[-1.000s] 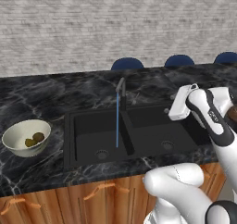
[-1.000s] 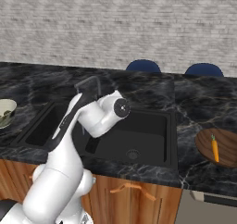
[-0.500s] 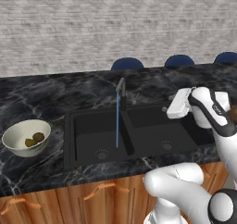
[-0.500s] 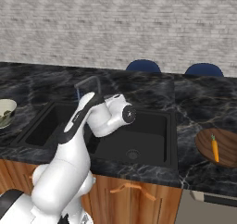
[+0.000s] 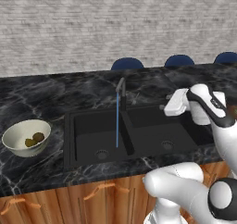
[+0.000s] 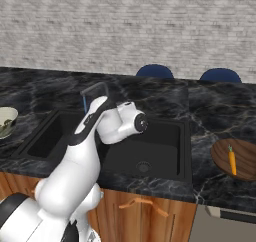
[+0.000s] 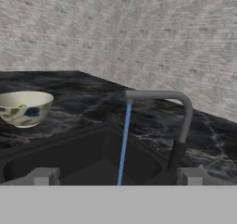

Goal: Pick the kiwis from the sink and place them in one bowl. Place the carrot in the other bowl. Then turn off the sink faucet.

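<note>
The end effector (image 7: 115, 176) hangs with its jaws wide apart over the right basin of the sink (image 5: 83, 121), with bare air around it. Straight ahead of it stands the faucet (image 7: 178, 121), whose arched spout reaches across the sink's middle divider; a thin stream of water (image 5: 117, 121) falls into the left basin. Both basins lie bare. On the desk (image 5: 37, 98) the off-white bowl (image 5: 18, 142) sits well left of the sink, and the brown bowl (image 6: 245, 151) well right.

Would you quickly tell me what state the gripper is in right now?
Gripper: open, jaws spread wide, holding nothing, facing the faucet.
</note>
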Tool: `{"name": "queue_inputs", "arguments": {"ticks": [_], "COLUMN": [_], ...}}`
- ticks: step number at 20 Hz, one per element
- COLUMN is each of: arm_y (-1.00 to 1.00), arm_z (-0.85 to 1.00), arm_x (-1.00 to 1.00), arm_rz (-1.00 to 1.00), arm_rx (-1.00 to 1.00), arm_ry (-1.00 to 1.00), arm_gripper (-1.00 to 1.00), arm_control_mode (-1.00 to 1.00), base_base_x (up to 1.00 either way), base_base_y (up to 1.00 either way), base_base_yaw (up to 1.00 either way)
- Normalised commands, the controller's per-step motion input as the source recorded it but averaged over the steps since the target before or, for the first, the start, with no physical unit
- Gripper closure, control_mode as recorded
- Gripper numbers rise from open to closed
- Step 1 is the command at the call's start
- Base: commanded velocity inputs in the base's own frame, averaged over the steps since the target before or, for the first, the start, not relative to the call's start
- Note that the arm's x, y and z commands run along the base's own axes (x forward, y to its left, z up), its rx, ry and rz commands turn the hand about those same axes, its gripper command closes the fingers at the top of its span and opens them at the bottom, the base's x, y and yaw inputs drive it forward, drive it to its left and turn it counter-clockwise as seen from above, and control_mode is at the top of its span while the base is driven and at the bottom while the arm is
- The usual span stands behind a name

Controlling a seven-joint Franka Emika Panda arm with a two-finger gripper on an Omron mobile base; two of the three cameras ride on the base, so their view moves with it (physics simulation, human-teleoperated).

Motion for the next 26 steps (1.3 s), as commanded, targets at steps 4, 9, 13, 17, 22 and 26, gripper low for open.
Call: {"name": "queue_inputs", "arguments": {"ticks": [4, 9, 13, 17, 22, 26], "arm_y": [0.09, 0.0, 0.01, 0.0, 0.0, 0.0], "arm_z": [-0.03, -0.08, -0.06, -0.12, -0.09, -0.01], "arm_x": [0.29, 0.18, 0.2, 0.24, 0.24, 0.2], "arm_rz": [0.0, 0.0, 0.0, 0.0, 0.0, 0.0], "arm_rx": [0.01, 0.02, 0.07, 0.06, 0.03, 0.02], "arm_ry": [0.05, 0.03, 0.04, 0.05, 0.02, 0.0], "arm_gripper": [-1.0, -1.0, -1.0, -1.0, -1.0, -1.0], "arm_control_mode": [-1.0, -1.0, -1.0, -1.0, -1.0, -1.0], "base_base_x": [0.0, 0.0, 0.0, 0.0, 0.0, 0.0], "base_base_y": [0.0, 0.0, 0.0, 0.0, 0.0, 0.0], "base_base_yaw": [0.0, 0.0, 0.0, 0.0, 0.0, 0.0]}}
